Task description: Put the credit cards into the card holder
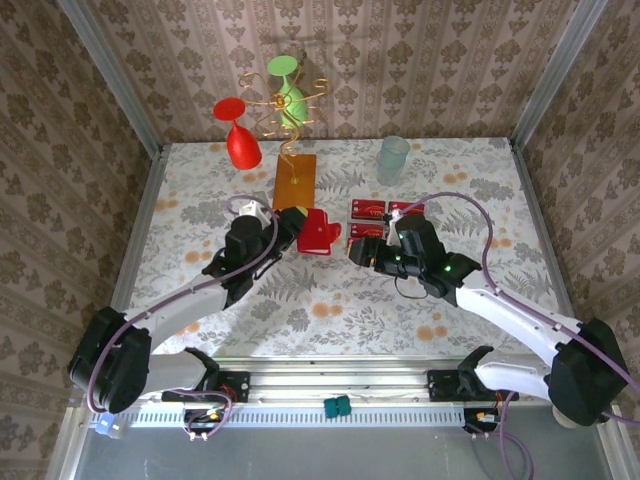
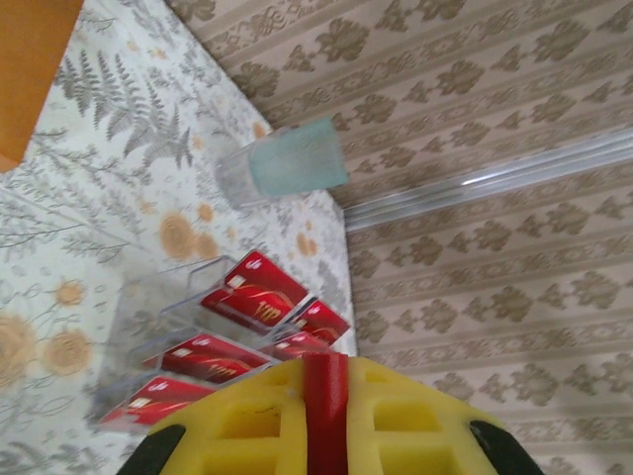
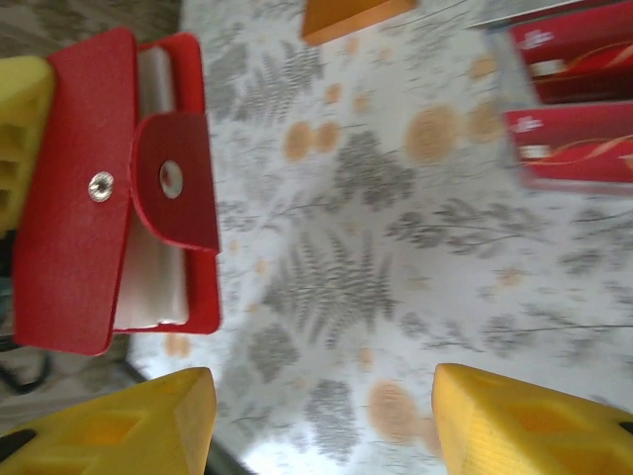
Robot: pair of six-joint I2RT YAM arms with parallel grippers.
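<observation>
The card holder (image 1: 320, 233) is a red wallet with a snap stud, held off the table at its centre. My left gripper (image 1: 298, 228) is shut on the wallet's edge, which shows as a red strip (image 2: 326, 388) between the yellow fingers (image 2: 247, 426). In the right wrist view the card holder (image 3: 99, 208) hangs part open, its pale pockets showing. The credit cards (image 1: 368, 208) lie in a clear rack right of the wallet, red with gold lettering (image 2: 255, 293) (image 3: 572, 148). My right gripper (image 1: 362, 252) hovers open between wallet and cards, nothing between its fingertips (image 3: 324, 416).
An orange-brown block (image 1: 294, 180) with a gold wire stand rises behind the wallet, bearing a red glass (image 1: 238, 135) and a green glass (image 1: 290, 92). A pale clear cup (image 1: 392, 158) stands at the back right. Patterned walls close in the table on three sides.
</observation>
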